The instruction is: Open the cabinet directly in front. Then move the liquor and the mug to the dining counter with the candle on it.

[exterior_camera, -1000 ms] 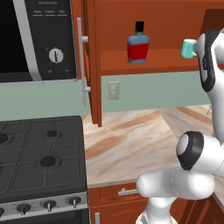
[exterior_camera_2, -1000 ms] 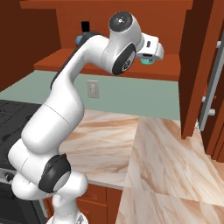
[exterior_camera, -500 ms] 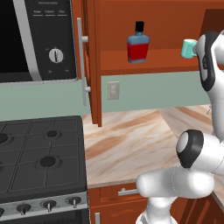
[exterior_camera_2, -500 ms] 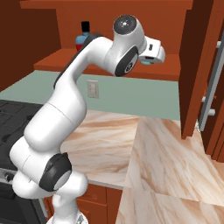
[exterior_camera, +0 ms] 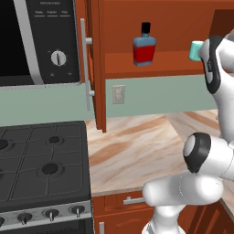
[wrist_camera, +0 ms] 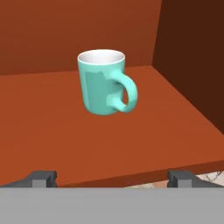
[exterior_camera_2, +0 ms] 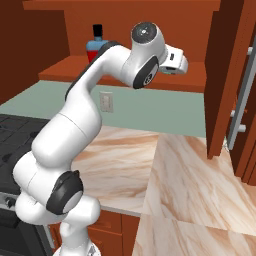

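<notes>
Hand view puts the teal mug [wrist_camera: 105, 83] a little above and left of centre, upright on the red-brown shelf [wrist_camera: 52, 131] of the open cabinet [exterior_camera: 160, 27], its handle turned toward the lower right of the frame and its white inside showing at the rim. You have the tool [wrist_camera: 113, 178] spread as wide as it goes, nothing between the tips, which rise at the bottom corners just short of the shelf's front edge and well apart from the mug.

In the left base view the mug [exterior_camera: 196, 50] peeks out at the right edge, partly hidden by the arm, on the same shelf as the liquor bottle [exterior_camera: 144, 47], which stands well apart from it toward the upper middle. The right base view shows that bottle [exterior_camera_2: 96, 44] in the upper left, behind the arm.

Judge the mug as light, rigid and glossy, so likely a bit slick; it looks like ceramic and would chip if dropped onto the marble table [exterior_camera: 137, 151] below. Take it across the round body, below the rim, with the fingers clear of the handle; pinching the handle alone would probably let it swing. The bottle looks heavier and is squarish, so its flat sides should give the surer hold.

No brand or label can be read on mug or bottle; the writing on the microwave panel [exterior_camera: 52, 13] at upper left is too small to make out.
</notes>
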